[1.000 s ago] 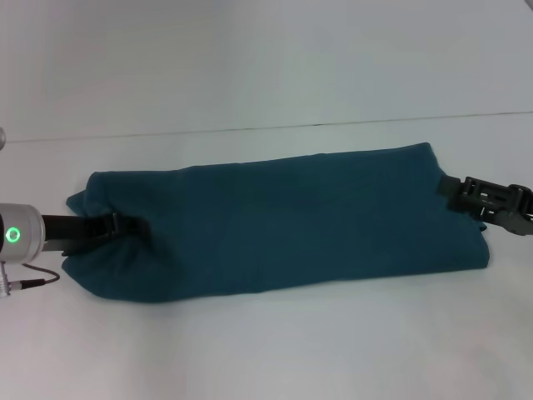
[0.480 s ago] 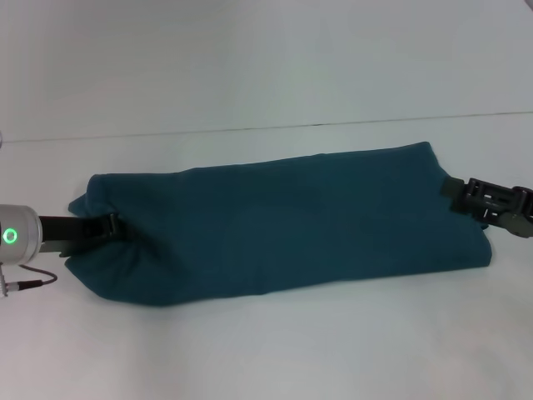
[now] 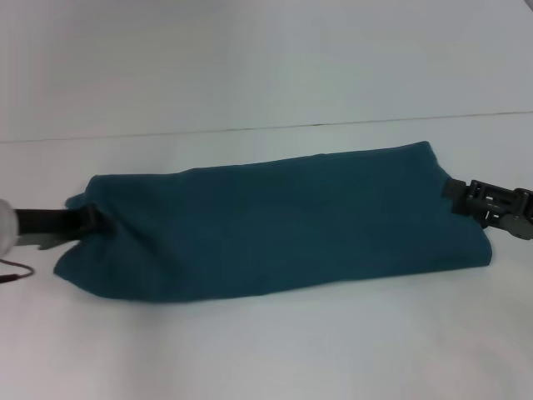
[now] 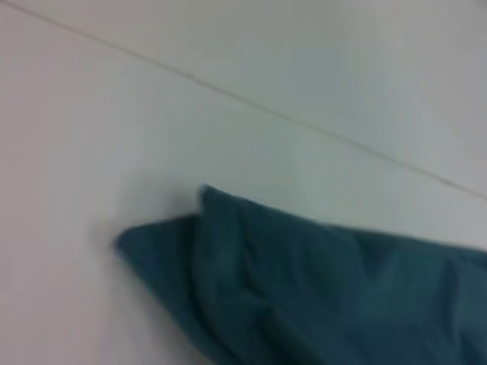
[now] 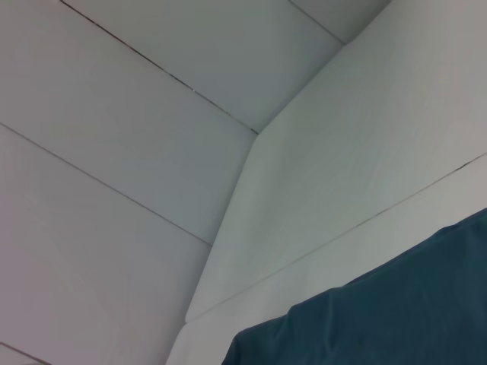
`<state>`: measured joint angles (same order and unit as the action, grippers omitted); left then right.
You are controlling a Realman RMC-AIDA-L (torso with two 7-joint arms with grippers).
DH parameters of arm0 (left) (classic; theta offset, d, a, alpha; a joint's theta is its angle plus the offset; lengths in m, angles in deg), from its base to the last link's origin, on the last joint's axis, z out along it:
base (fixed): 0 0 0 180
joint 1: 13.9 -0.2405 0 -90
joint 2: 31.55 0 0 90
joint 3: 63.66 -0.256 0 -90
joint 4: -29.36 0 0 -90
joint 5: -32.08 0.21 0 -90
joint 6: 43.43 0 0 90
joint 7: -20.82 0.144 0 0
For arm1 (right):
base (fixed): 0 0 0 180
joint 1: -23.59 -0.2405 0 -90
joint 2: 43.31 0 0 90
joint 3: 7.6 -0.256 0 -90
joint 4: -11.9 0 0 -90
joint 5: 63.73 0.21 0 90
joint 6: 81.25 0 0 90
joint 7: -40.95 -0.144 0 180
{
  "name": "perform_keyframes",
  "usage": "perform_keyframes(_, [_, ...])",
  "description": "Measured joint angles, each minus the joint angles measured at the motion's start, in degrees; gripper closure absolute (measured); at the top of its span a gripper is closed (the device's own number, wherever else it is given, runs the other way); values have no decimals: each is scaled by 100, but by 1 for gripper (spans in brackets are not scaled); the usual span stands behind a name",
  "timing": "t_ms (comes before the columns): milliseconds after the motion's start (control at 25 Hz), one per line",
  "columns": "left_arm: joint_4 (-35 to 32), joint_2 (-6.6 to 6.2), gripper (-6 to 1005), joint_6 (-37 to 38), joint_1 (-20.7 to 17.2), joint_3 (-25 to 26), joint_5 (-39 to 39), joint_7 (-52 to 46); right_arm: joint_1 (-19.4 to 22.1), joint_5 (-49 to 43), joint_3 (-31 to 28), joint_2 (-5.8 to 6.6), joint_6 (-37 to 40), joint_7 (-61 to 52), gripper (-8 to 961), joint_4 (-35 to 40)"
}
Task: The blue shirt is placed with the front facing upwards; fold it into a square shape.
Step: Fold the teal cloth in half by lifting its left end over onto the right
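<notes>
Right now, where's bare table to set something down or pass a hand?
Free: the wide strip of table in front of the blue shirt, and the band behind it up to the wall seam. Crowded: both shirt ends, with the left gripper at the left end and the right gripper at the right end.

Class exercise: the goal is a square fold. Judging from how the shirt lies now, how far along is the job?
Done: the dark teal-blue cotton shirt lies as a long narrow band on the white table, no sleeves or lettering showing. In hand: the left gripper is at its left end, the right gripper at its right end. Left: the band is far longer than wide, so it likely needs folding end to end.
</notes>
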<state>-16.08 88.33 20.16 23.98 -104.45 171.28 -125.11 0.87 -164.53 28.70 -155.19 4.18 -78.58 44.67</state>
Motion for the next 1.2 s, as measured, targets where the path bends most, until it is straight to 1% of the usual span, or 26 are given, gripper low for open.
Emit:
perform_keyframes(40, [-30, -24, 975, 6, -33, 68, -4, -17, 0, 0, 0, 0, 1, 0, 180, 0])
perform_keyframes(200, [-39, -224, 974, 95, -152, 719, 42, -43, 11, 2, -57, -12, 3, 0, 180, -12])
perform_keyframes(280, [-38, -294, 974, 132, -238, 1018, 122, -43, 16, 6, -82, -22, 13, 0, 180, -14])
perform_keyframes(400, [-63, -338, 974, 136, -313, 1426, 385, -28, 17, 8, -112, -35, 17, 0, 180, -16])
perform_keyframes(440, [-63, -338, 974, 136, -313, 1426, 385, -28, 17, 8, -125, -37, 17, -1, 180, -17])
perform_keyframes(480, [-67, -371, 974, 87, -344, 1734, 650, -8, 18, 8, -134, -39, 17, -3, 180, -17])
perform_keyframes(520, [-68, -379, 974, 58, -355, 1820, 721, 4, 17, 8, -139, -41, 17, -3, 180, -17])
perform_keyframes(640, [-86, -386, 974, -42, -393, 1922, 793, 37, 21, 1, -143, -52, 17, -4, 180, -17])
perform_keyframes(880, [-97, -364, 975, -254, -399, 1876, 905, 13, 70, -23, -142, -63, 19, -7, 180, -26])
perform_keyframes(1000, [-114, -356, 975, -82, -371, 1839, 853, 4, 83, -28, -124, -41, 52, -9, 180, -26])
perform_keyframes(1200, [-297, -334, 975, 483, -338, 1822, 518, -12, 85, -35, -102, -6, 87, -9, 180, -26])
